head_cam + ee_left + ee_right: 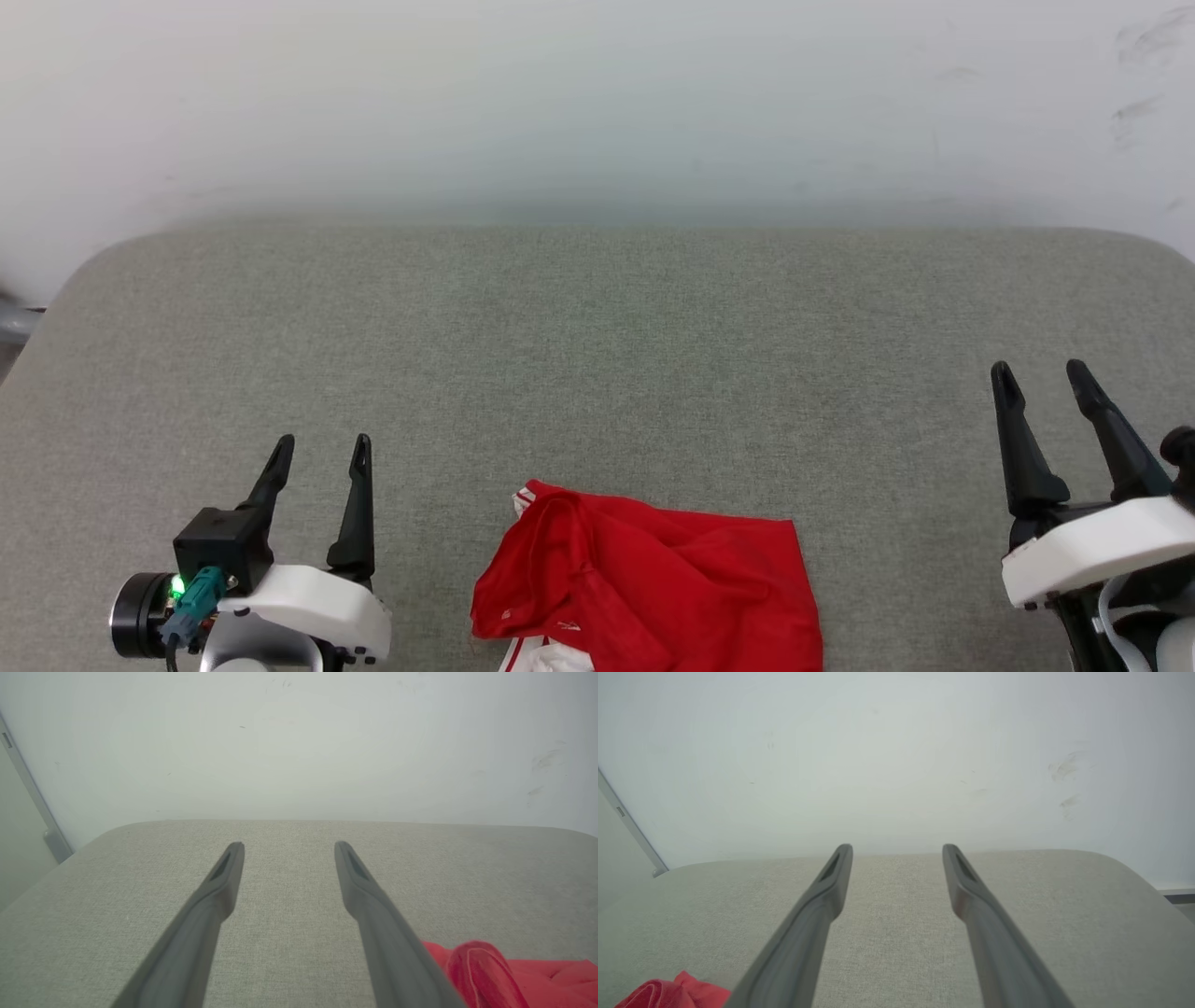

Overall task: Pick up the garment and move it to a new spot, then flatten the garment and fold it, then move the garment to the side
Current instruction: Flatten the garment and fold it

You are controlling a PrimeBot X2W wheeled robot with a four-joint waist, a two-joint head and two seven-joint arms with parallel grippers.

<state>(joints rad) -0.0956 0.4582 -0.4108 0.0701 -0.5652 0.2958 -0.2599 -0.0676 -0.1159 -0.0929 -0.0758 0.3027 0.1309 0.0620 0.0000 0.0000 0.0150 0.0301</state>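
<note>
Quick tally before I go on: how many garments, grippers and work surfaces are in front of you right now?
Garments: 1, the garment, red and crumpled at the near edge
Grippers: 2, the left gripper and the right gripper, both open and holding nothing
Work surfaces: 1, the grey padded table
Total: 4

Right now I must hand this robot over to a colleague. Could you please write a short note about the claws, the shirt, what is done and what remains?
Left claw: open and empty, over the grey padded surface, to the left of the shirt.
Right claw: open and empty, further off to the right of the shirt.
Shirt: red, crumpled in a heap at the near edge between the two claws; neither claw touches it.
Done: nothing that shows; the shirt is neither flat nor folded.
Left: pick it up and move it, spread it flat, fold it, put it aside.
</note>
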